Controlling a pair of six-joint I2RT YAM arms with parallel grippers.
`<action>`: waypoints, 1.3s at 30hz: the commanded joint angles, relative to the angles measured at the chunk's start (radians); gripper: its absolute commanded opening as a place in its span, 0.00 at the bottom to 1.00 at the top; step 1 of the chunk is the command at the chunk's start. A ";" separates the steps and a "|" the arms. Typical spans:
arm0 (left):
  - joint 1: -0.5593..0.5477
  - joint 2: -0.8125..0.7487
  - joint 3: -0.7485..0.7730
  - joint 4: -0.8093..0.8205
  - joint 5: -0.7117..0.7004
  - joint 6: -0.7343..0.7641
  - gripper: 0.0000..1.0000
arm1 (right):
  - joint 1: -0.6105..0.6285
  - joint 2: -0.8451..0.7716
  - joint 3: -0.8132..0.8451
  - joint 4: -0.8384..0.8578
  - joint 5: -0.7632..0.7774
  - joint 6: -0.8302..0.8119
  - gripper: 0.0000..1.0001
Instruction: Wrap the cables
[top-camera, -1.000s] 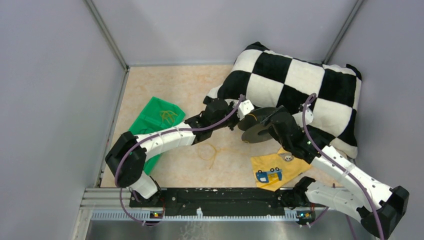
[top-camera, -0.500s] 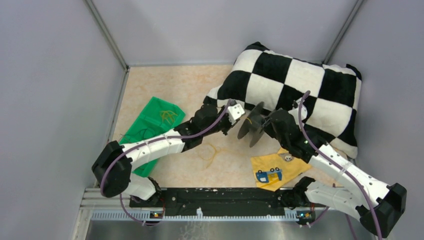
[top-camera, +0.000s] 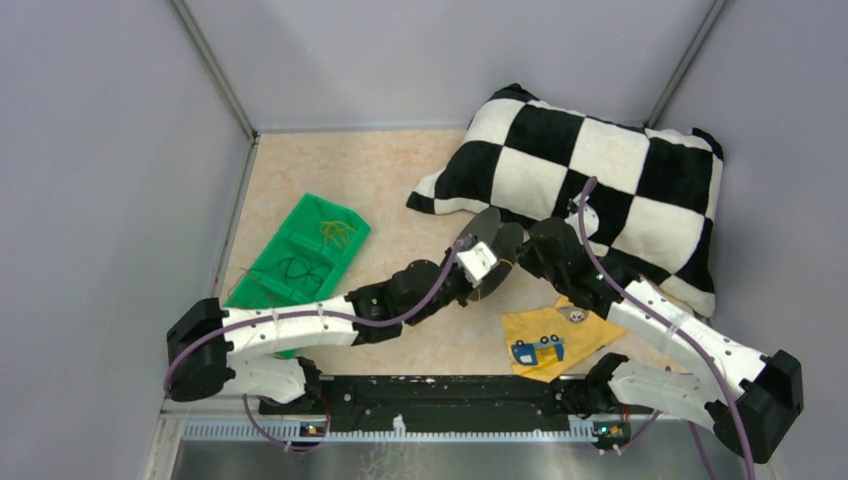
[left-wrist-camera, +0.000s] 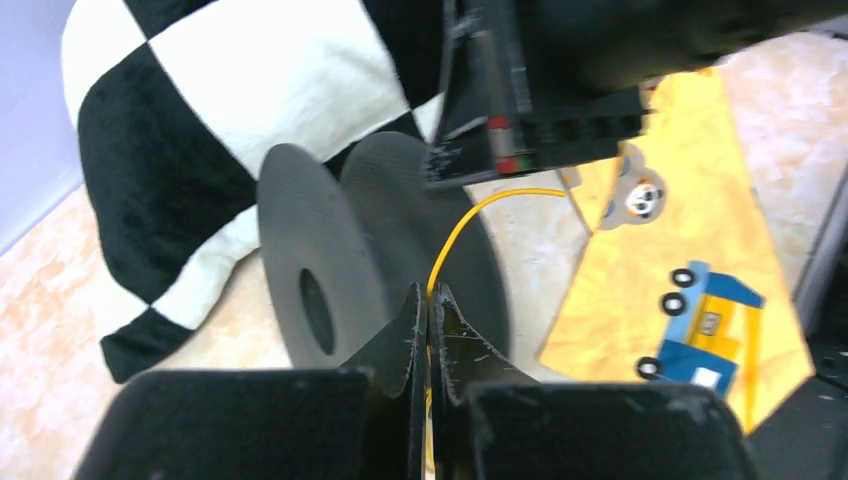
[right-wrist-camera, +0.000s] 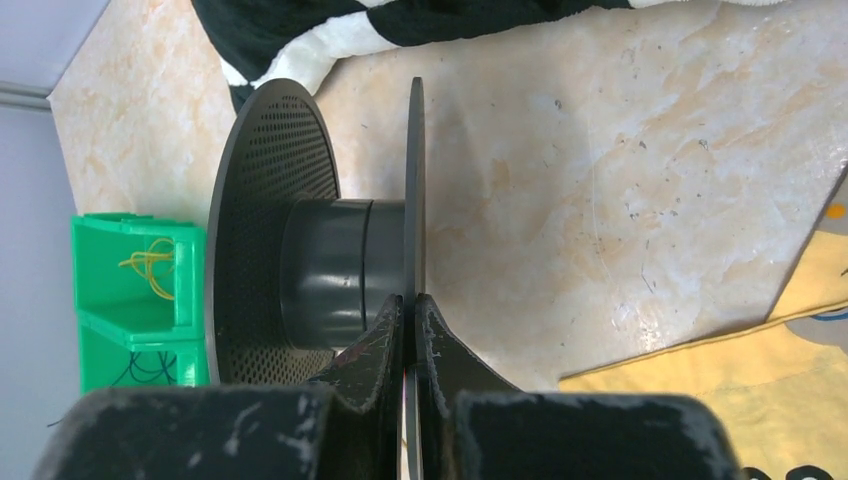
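left pincer (left-wrist-camera: 428, 305) is clenched on the yellow wire (left-wrist-camera: 478, 205), its two fingertips pressed together just in front of the black spool (left-wrist-camera: 330, 270). from the tips the wire rises across the spool's nearer flange, then bends over toward the right arm's wrist, which sits just above the spool in the left wrist view. right pincer (right-wrist-camera: 410, 318) is clamped on the rim of the flange seen edge-on in the right wrist view, holding the spool on edge; the other flange is perforated, and the dark hub (right-wrist-camera: 330, 270) sits between the two. behind the spool lies the black-and-white checkered pillow (top-camera: 600, 170), one corner close to the flanges. right of the spool and nearer the arm bases, a yellow cloth (top-camera: 525, 330) bearing a blue truck (top-camera: 537, 350) lies on the bench (top-camera: 350, 170). well to the left of the spool stands a green divided bin (top-camera: 300, 255); one compartment holds a loose yellow wire tangle (top-camera: 336, 232), another a dark coil (top-camera: 292, 270).
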 joint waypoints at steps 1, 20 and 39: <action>-0.106 -0.029 0.034 0.047 -0.239 -0.064 0.00 | 0.023 0.008 0.101 -0.004 0.067 0.030 0.00; -0.159 0.234 0.189 0.003 -0.678 -0.146 0.00 | 0.057 0.050 0.222 -0.175 0.194 0.004 0.00; -0.138 0.143 0.165 -0.014 -0.434 -0.159 0.00 | 0.057 -0.017 0.138 -0.059 0.119 0.002 0.44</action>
